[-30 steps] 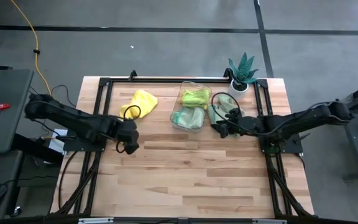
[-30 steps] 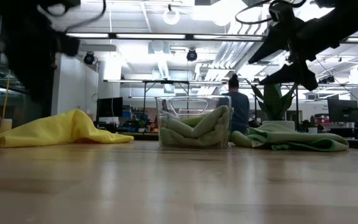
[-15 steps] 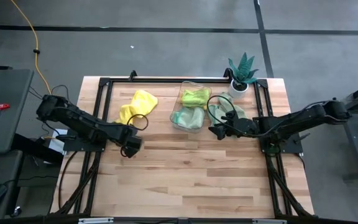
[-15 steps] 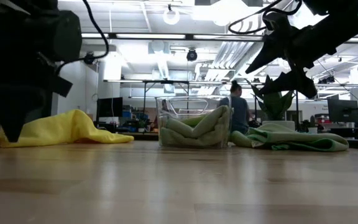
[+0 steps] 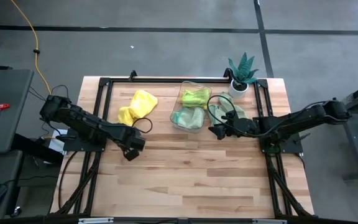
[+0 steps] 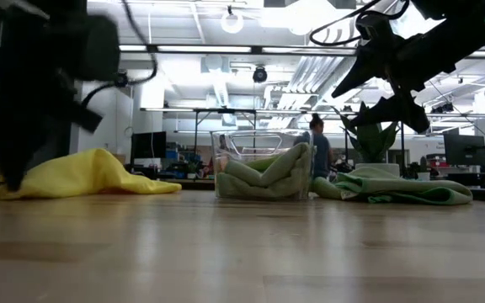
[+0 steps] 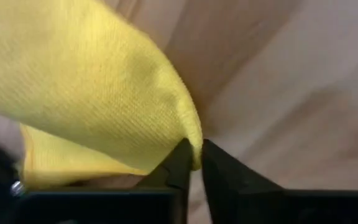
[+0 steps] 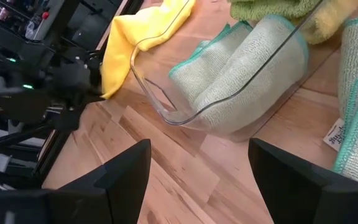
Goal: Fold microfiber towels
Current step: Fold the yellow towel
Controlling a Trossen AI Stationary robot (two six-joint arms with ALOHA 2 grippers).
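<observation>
Two fingers of the left gripper [image 7: 193,163] pinch a corner of the yellow towel [image 5: 137,104] left of the bin [image 5: 191,106]; dragging it low and slowly should spread it flat. The right gripper [image 5: 215,130] waits, spread wide.

On the wooden slatted desk [image 5: 185,174], a clear plastic bin [image 5: 190,104] is set near the far edge at the middle. A crumpled yellow microfiber towel [image 5: 135,106] is laid to its left, and a pale mint green towel [image 5: 224,111] just to its right. A rolled mint green towel [image 5: 187,117] and a lime green towel [image 5: 194,97] are held inside the bin. A spiky green potted plant [image 5: 242,73] is placed at the far right corner.

The left claw [image 5: 131,147] is positioned in front of the yellow towel, the right claw [image 5: 218,131] in front of the right-hand towel.
</observation>
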